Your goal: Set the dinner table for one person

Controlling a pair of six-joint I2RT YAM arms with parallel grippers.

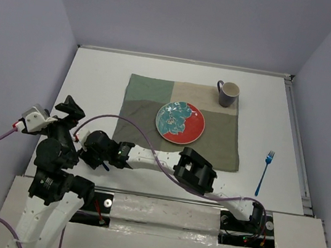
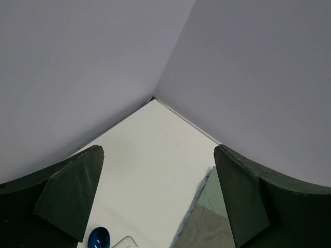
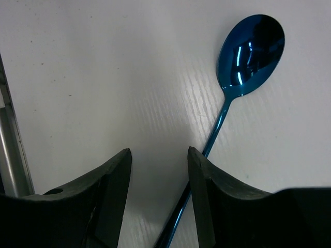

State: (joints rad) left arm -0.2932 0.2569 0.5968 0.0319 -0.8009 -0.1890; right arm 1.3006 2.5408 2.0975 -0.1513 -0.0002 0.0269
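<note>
On the white dinner table (image 1: 98, 76) lies an olive-green placemat (image 1: 151, 97) carrying a red and teal plate (image 1: 180, 122) and a grey mug (image 1: 227, 94). A blue fork (image 1: 264, 172) rests on the table at the right. A blue spoon (image 3: 252, 47) lies flat on the table near the front left. My right gripper (image 3: 159, 155) hovers low over its handle, jaws apart, the handle running under the right finger's inner edge. My left gripper (image 2: 159, 150) is wide open and holds nothing; it faces the far left corner, with the spoon bowl (image 2: 98, 237) below it.
Lavender walls (image 1: 27, 47) enclose the table on three sides. The right arm (image 1: 196, 171) stretches across the front edge to the left, and its gripper (image 1: 100, 153) sits close beside the left arm (image 1: 55, 151). The placemat's left edge (image 2: 207, 206) lies right of the left gripper.
</note>
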